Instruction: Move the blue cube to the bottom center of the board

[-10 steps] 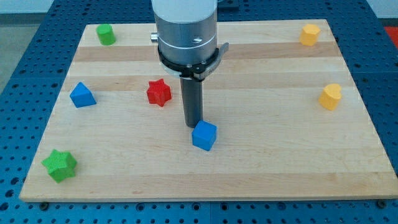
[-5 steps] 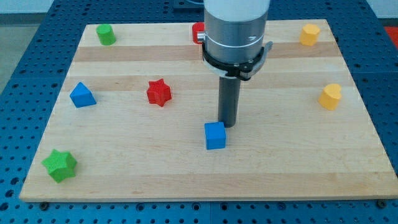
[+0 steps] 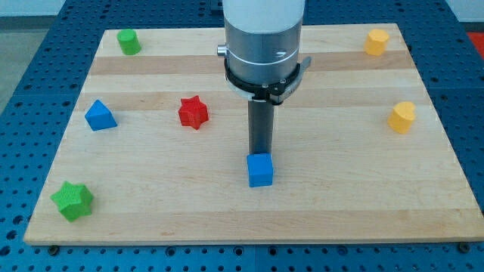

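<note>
The blue cube [image 3: 260, 170] sits on the wooden board [image 3: 151, 204], a little below the board's middle and near its centre line. My tip [image 3: 261, 154] stands right at the cube's top edge, on the side toward the view's top, touching or almost touching it. The dark rod rises straight up from there into the grey arm body.
A red star [image 3: 193, 112] and a blue triangular block [image 3: 100, 115] lie at the left. A green star [image 3: 72, 200] is at the bottom left, a green block [image 3: 128, 41] at the top left. Two yellow blocks [image 3: 376, 41] [image 3: 402, 117] are at the right.
My tip swung from the cube's upper left to its upper right, then back to directly above it. The blue cube shifted slightly right and down and turned squarer.
</note>
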